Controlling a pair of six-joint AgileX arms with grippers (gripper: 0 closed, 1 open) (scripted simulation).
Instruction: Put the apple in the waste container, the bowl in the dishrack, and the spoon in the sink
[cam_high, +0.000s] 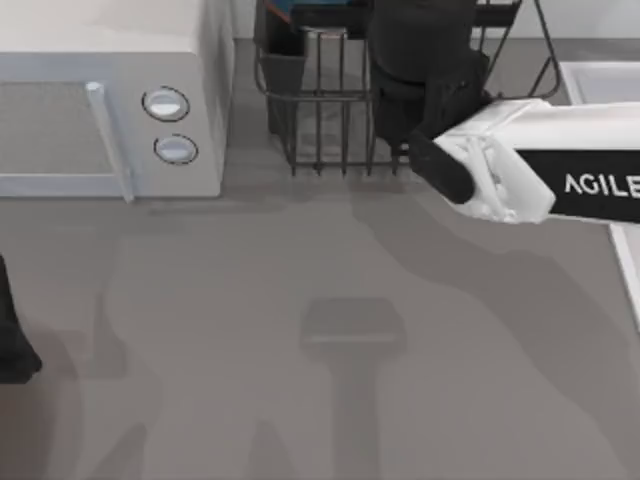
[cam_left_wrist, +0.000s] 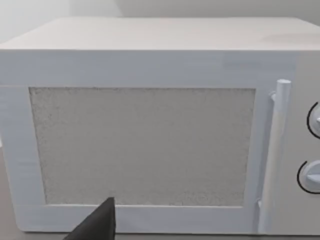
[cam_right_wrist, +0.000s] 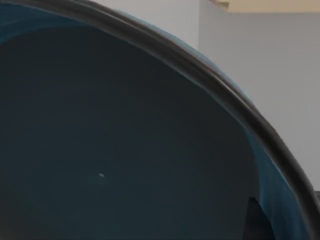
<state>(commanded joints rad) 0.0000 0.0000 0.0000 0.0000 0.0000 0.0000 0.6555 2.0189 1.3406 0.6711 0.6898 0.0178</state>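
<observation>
1. the right arm (cam_high: 560, 185) reaches in from the right edge of the table (cam_high: 300, 300) toward the far side, white with a black band of lettering, and its dark wrist end sits over the dishrack (cam_high: 320, 120).
2. the right gripper (cam_high: 420, 70) is a dark mass above the rack's upright bars, at the far middle of the scene; whether its fingers are spread or pressed together i cannot tell.
3. the bowl (cam_right_wrist: 125, 140) is seen very close in the right wrist view: a deep, glossy blue-teal inside with a thin dark rim curving across, and pale wall behind it. a small dark tip (cam_right_wrist: 257, 220) sits against the bowl's inner side.
4. in the top view a sliver of blue (cam_high: 290, 8) shows at the far edge of the rack, just left of the gripper.
5. the dishrack is a dark wire frame at the far middle, with a dark rectangular cup (cam_high: 280, 75) at its left corner, just right of the microwave (cam_high: 110, 100).
6. the microwave is white, at the far left, with two round knobs (cam_high: 166, 104) and an upright bar handle (cam_high: 108, 140).
7. the sink (cam_high: 600, 80) shows as a pale raised rim at the far right, partly behind the right arm.
8. the left arm (cam_high: 15, 330) is parked at the left edge, a dark shape on the near side of the microwave; its wrist view faces the microwave door, with a dark fingertip (cam_left_wrist: 97, 222) low in front. i cannot tell how its fingers stand.
</observation>
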